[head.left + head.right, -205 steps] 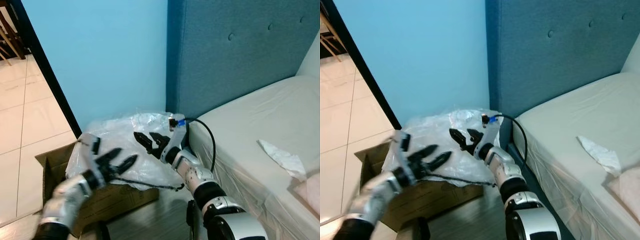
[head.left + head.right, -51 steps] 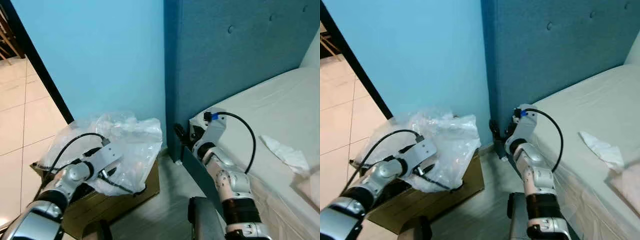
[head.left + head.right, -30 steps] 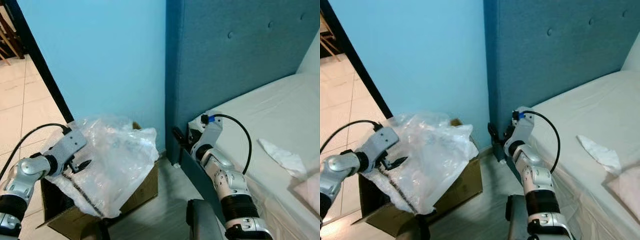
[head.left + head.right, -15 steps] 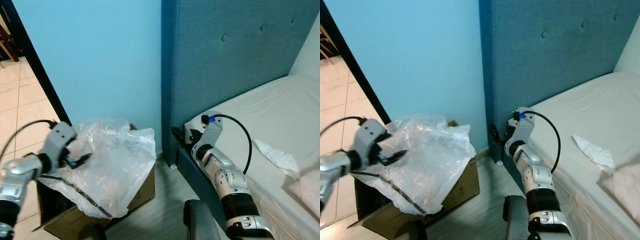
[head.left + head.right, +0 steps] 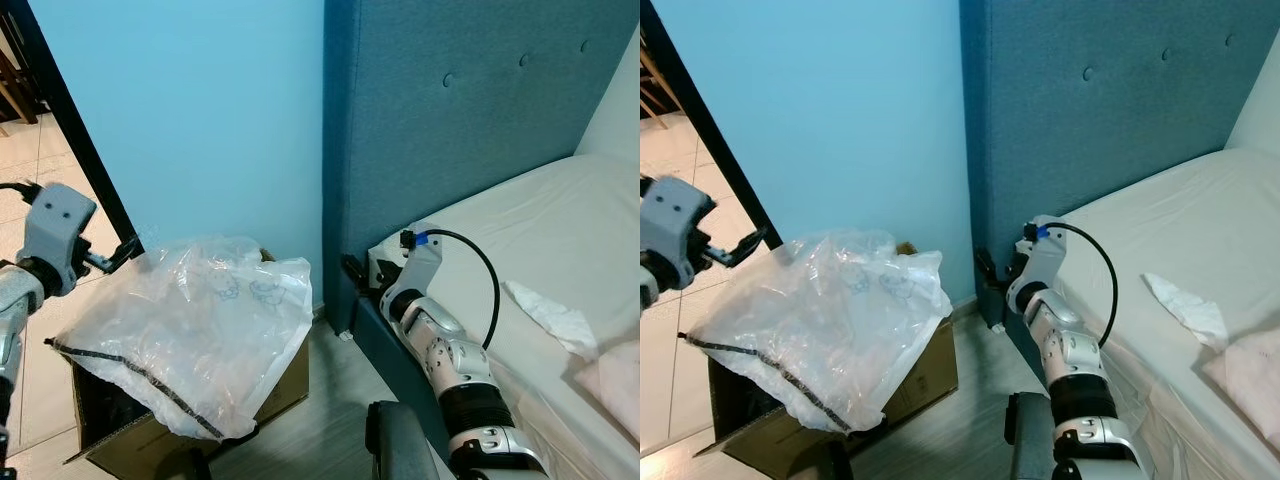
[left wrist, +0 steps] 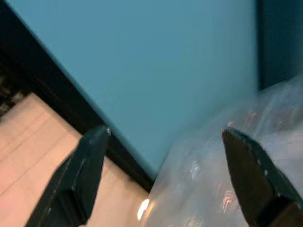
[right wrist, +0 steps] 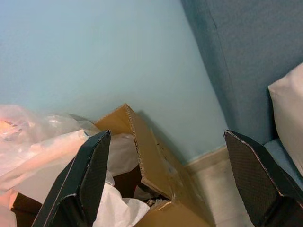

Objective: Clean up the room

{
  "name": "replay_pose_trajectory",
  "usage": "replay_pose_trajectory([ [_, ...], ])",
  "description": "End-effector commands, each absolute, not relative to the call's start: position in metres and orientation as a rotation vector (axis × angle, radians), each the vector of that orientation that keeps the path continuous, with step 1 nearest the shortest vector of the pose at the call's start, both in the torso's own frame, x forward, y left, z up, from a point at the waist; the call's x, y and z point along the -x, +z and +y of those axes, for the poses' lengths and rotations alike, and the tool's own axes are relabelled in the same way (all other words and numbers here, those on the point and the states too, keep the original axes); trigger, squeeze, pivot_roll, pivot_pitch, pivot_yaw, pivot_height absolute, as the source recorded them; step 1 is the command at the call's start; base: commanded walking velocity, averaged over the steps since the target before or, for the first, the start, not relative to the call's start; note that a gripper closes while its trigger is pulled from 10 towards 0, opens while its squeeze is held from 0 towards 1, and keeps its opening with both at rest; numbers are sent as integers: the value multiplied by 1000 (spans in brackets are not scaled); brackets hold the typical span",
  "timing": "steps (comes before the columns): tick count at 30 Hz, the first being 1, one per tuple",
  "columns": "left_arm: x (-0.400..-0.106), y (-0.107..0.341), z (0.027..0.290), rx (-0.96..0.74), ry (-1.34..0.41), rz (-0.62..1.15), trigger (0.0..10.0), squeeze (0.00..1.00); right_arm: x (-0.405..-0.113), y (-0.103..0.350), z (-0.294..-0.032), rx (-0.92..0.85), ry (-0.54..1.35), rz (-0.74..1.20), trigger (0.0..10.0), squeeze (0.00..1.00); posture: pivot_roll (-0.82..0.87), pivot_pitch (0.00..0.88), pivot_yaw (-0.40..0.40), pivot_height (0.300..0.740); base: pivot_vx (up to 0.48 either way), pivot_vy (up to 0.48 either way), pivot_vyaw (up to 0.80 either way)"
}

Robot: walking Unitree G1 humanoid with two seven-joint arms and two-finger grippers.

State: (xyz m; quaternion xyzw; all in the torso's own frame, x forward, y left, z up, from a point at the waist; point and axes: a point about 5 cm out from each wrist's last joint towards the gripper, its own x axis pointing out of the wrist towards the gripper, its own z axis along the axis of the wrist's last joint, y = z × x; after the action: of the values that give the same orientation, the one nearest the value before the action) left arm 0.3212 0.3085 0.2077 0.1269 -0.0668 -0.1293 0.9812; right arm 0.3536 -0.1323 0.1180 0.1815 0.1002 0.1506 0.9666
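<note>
A crumpled clear plastic bag point(image 5: 190, 330) with a black drawstring strip point(image 5: 130, 375) lies draped over an open cardboard box point(image 5: 285, 370) on the floor by the blue wall. My left gripper point(image 5: 118, 257) hovers open just beyond the bag's upper left edge, and in its wrist view the gripper point(image 6: 164, 132) has nothing between its spread fingers. My right gripper point(image 5: 352, 272) is open and low beside the bed corner, pointing toward the box point(image 7: 142, 146). A crumpled white tissue point(image 5: 553, 310) lies on the bed.
The white bed point(image 5: 520, 220) and its tall blue padded headboard point(image 5: 450, 120) fill the right side. A black door frame point(image 5: 70, 130) runs down the left, with tiled floor point(image 5: 25, 165) beyond. Something pink point(image 5: 618, 375) lies at the bed's right edge.
My left gripper has lifted up and to the left, away from the bag. The bag has settled over the box. The right arm has moved right, away from the bag.
</note>
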Motion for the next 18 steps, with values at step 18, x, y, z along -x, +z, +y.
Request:
replay_pose_trajectory([
  [18,-308,97,175,560,-433,-68,10000,0,-341,87,-139,-419,289,213,10000,0,-61,0,9,508,0,0,0],
])
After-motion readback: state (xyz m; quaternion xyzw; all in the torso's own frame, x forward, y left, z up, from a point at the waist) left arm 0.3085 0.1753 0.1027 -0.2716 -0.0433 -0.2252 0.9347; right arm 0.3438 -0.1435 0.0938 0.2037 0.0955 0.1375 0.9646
